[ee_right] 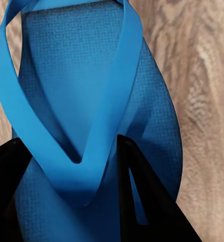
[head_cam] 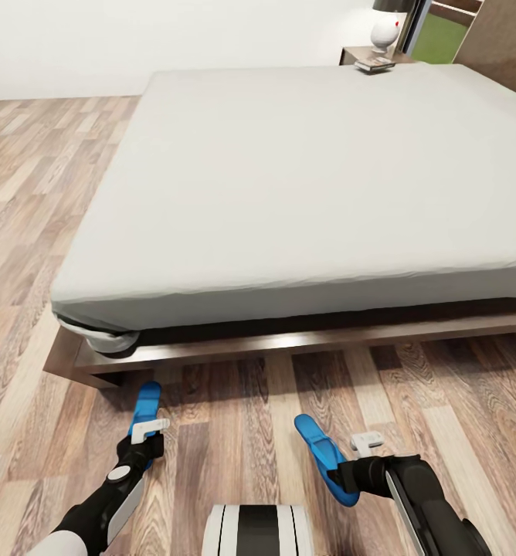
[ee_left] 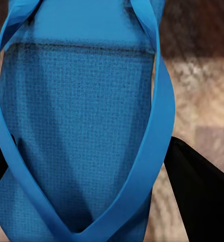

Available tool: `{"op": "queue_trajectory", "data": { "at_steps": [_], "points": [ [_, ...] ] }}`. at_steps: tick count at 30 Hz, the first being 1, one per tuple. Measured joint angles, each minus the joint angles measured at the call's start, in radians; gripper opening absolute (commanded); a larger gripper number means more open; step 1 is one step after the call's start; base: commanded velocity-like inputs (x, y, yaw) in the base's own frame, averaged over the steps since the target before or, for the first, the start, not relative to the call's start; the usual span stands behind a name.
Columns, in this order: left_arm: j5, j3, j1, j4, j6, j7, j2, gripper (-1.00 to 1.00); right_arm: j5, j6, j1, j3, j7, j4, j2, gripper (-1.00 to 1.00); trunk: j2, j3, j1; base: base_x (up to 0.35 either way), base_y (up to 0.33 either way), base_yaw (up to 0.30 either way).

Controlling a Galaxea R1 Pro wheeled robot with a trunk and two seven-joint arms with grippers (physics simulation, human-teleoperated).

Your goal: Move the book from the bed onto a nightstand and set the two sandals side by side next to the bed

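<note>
The bed [head_cam: 304, 177] with its off-white mattress lies across the head view. In front of its wooden frame my left gripper [head_cam: 147, 434] is shut on a blue sandal [head_cam: 145, 403], heel toward the bed. My right gripper [head_cam: 341, 472] is shut on the second blue sandal [head_cam: 317, 446], which lies slanted over the floor. In the left wrist view, black fingers [ee_left: 202, 194] flank the sandal [ee_left: 76, 126]. The right wrist view has fingers [ee_right: 147, 201] pinching the sandal [ee_right: 86, 75] at its straps. A small flat book [head_cam: 375, 65] lies at the nightstand [head_cam: 357, 54], at the mattress's far edge.
Wood plank floor [head_cam: 235, 417] runs along the bed's near side and left side. The low dark frame corner [head_cam: 76, 363] juts out left of my left gripper. A white lamp [head_cam: 385, 31] stands on the nightstand. My white base [head_cam: 258, 531] is below.
</note>
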Motion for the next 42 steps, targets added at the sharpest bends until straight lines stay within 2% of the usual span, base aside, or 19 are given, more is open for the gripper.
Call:
{"op": "queue_trajectory", "data": {
  "at_steps": [31,35,42],
  "points": [
    [-0.001,0.000,0.000,-0.064,0.002,-0.011,0.000,-1.00,-0.001,0.000,0.016,-0.007,0.000,-0.036,-0.005,-1.00,-0.001,-0.008,0.001,0.000,0.000,0.000],
    [-0.001,0.000,0.000,-0.066,0.002,-0.011,0.000,-1.00,-0.002,0.000,0.017,-0.007,0.000,-0.046,-0.012,-1.00,-0.001,-0.019,0.002,0.000,0.000,0.000],
    [-0.001,0.000,0.000,-0.067,0.002,-0.011,0.000,-1.00,-0.005,0.000,0.036,-0.039,0.003,-0.082,-0.014,-1.00,-0.001,-0.019,0.002,0.000,0.000,0.000]
  ]
}}
